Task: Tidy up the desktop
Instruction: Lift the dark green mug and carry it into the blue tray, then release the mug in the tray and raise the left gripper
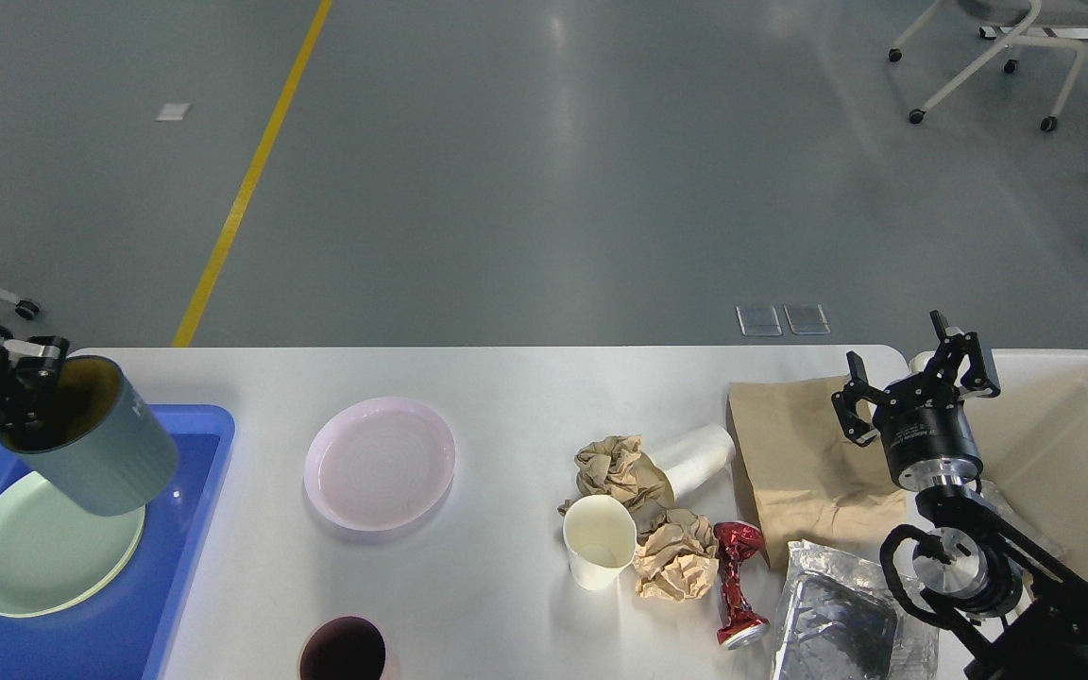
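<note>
At the near edge of the worktop (525,378) a dark maroon cup (344,652) sits half out of sight, and toward the near right corner lie a crinkled foil bag (837,623) and a crushed red can (736,590). Just behind them a white paper cup (598,542) stands upright among balls of crumpled brown paper (643,515), with a second white cup (700,453) tipped on its side. All this litter looks light and soft; the paper and foil would probably crush under a pinch, and the standing cup is best taken by its rim.

The broad white slab itself is stiff, smooth and likely slippery, so things could skid across it.

At the left edge, the left gripper (6,392) is closed on the rim of a grey-green cup (95,439), held tilted above the pale green plate (53,543) in the blue tray (166,567). A pink plate (380,463) lies on the worktop between tray and litter.

Farther right, a flat brown paper bag (804,458) lies under the right gripper (917,378), which hovers with fingers spread and empty, beside the cream bin (1073,444) at the right edge.
</note>
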You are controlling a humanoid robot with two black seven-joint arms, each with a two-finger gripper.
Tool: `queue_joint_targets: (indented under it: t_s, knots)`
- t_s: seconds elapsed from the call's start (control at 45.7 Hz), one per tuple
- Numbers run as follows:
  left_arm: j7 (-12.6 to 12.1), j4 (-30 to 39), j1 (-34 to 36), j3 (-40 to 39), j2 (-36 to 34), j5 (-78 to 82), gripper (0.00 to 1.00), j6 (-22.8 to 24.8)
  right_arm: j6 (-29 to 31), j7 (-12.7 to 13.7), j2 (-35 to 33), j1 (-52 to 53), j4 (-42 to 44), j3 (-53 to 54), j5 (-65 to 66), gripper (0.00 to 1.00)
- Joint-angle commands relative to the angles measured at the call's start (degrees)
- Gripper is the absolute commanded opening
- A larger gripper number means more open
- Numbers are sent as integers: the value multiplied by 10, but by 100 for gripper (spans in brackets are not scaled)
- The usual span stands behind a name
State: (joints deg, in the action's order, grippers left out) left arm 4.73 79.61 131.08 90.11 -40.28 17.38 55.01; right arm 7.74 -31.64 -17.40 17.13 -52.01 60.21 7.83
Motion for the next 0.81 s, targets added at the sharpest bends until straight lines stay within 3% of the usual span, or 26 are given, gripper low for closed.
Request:
queue_joint_targets:
  t_s: [0.0, 0.197, 0.394, 0.591, 0.788]
  knots:
    - [-1, -51, -105, -58, -90, 89, 0, -5, 0, 0, 0, 0, 1, 0, 0, 100]
    - [0, -125, -308, -192, -161, 193, 1, -72, 0, 0, 0, 0, 1, 0, 0, 100]
    - [2, -191, -505, -328, -161, 208, 1, -136, 0, 0, 0, 0, 0, 0, 0, 100]
    - [3, -191, -573, -383, -161, 247, 1, -196, 1, 0, 0, 0, 0, 0, 0, 100]
    - [20, -181, -584, -382, -161, 264, 1, -227, 0, 0, 0, 0, 0, 0, 0, 100]
